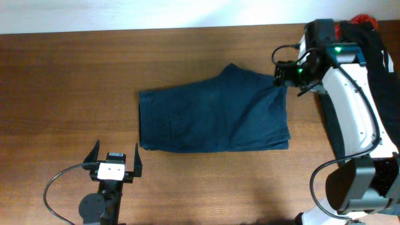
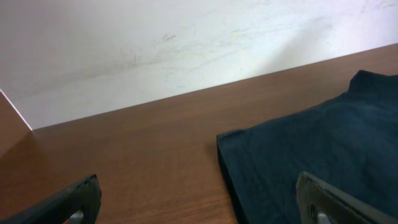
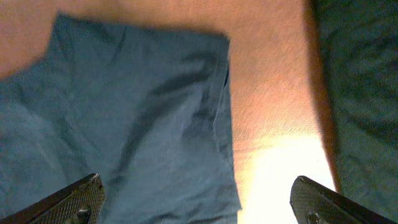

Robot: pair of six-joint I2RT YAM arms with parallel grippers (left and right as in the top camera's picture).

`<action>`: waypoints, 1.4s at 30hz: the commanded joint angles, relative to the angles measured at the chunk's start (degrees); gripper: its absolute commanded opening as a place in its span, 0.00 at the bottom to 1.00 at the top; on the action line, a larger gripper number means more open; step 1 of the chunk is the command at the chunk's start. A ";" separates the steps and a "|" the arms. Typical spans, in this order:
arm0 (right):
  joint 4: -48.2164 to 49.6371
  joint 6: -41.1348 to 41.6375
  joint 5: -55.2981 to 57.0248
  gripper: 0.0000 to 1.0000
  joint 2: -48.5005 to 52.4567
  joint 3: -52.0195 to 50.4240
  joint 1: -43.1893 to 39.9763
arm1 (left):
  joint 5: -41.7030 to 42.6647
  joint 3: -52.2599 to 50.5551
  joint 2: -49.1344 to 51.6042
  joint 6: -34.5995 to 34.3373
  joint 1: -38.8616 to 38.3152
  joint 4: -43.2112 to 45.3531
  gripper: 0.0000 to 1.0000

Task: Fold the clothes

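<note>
The navy blue garment lies folded flat in the middle of the wooden table. It also shows in the left wrist view and in the right wrist view. My left gripper is open and empty, just in front of the garment's left front corner. My right gripper is open and empty above the garment's back right corner. A black garment and a red-and-black piece lie at the far right, partly hidden by the right arm.
A white wall runs behind the table's far edge. The dark garment pile shows at the right edge of the right wrist view. The right arm's base stands at the front right.
</note>
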 commanded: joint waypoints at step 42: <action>-4.63 0.02 0.28 0.99 -0.63 2.01 -14.19 | -0.17 78.66 99.12 -21.68 -8.28 -55.58 0.99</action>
